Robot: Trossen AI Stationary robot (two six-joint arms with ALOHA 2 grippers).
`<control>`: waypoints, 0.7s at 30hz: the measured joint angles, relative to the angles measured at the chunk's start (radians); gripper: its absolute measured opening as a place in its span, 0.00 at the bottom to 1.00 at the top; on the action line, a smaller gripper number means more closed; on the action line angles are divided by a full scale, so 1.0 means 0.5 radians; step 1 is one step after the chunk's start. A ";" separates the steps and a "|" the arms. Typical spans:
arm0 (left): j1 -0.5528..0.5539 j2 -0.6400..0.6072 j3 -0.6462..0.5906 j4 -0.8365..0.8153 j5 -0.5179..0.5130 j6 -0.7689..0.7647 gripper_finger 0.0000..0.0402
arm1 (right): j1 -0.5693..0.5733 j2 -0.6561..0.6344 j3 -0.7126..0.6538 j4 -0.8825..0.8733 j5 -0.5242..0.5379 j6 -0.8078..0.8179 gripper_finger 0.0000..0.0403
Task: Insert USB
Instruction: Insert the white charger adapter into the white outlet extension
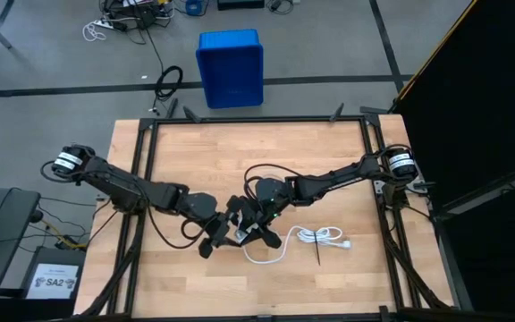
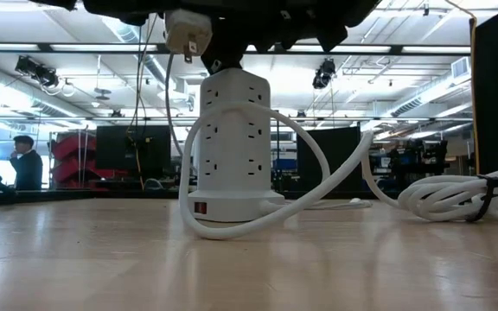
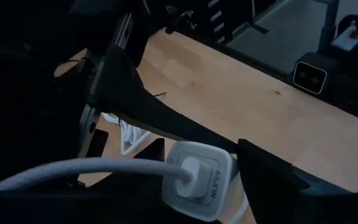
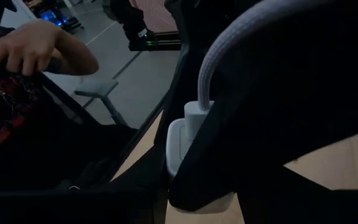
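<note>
Table centre: USB (image 3: pixel 188 169) seated in charger block (image 3: pixel 197 186), right gripper (image 4: pixel 229 180) clamped on block, left gripper (image 3: pixel 201 149) straddling it, grip unclear; advise steadying before lowering toward tower's 12 o'clock.

light wooden table (image 1: pixel 195 152) with 1 white power-strip tower (image 2: pixel 232 147) and 1 bundled white cord (image 1: pixel 316 237)

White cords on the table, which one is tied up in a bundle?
The thick white cord coiled beside the power strip tower, cinched by a black tie. The thin USB cable runs loose into the charger block instead.
</note>
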 joint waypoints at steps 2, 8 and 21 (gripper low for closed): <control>0.002 0.000 0.013 -0.035 0.027 -0.001 0.37 | 0.000 0.000 0.001 -0.004 -0.006 0.000 0.28; 0.002 0.001 0.030 -0.068 0.045 -0.043 0.37 | 0.000 -0.001 0.002 -0.014 -0.021 0.009 0.28; 0.002 0.002 0.028 -0.106 0.033 -0.099 0.45 | -0.001 -0.002 0.004 -0.022 -0.067 0.049 0.28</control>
